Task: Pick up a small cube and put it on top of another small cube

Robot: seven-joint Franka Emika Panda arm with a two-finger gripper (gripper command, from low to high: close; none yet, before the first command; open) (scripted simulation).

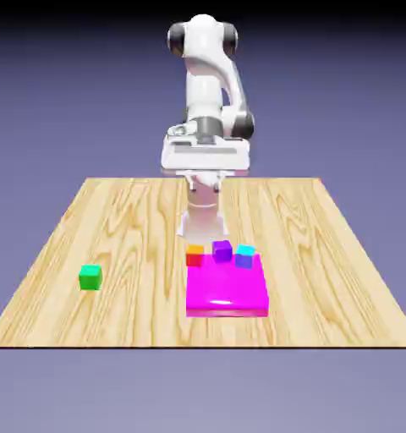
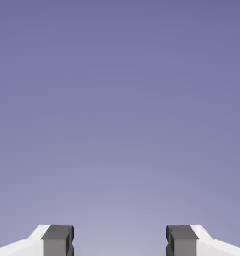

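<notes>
The small green cube (image 1: 90, 276) sits alone on the wooden table (image 1: 333, 254), toward the exterior view's left. The cube with an orange top and red sides (image 1: 194, 254) stands near the table's middle, at the far left corner of a magenta slab. My gripper (image 1: 205, 158) is held high above the table's far part, well away from both cubes. In the hand view the gripper (image 2: 119, 242) is open: its two grey fingertips (image 2: 57, 241) stand wide apart with nothing between them. That view shows only the plain backdrop; no cube appears in it.
A flat magenta slab (image 1: 227, 292) lies at the table's middle. A purple cube (image 1: 222, 249) and a cyan-topped cube (image 1: 244, 256) stand along its far edge, right of the orange-topped cube. The arm's base rises from the table just behind the slab.
</notes>
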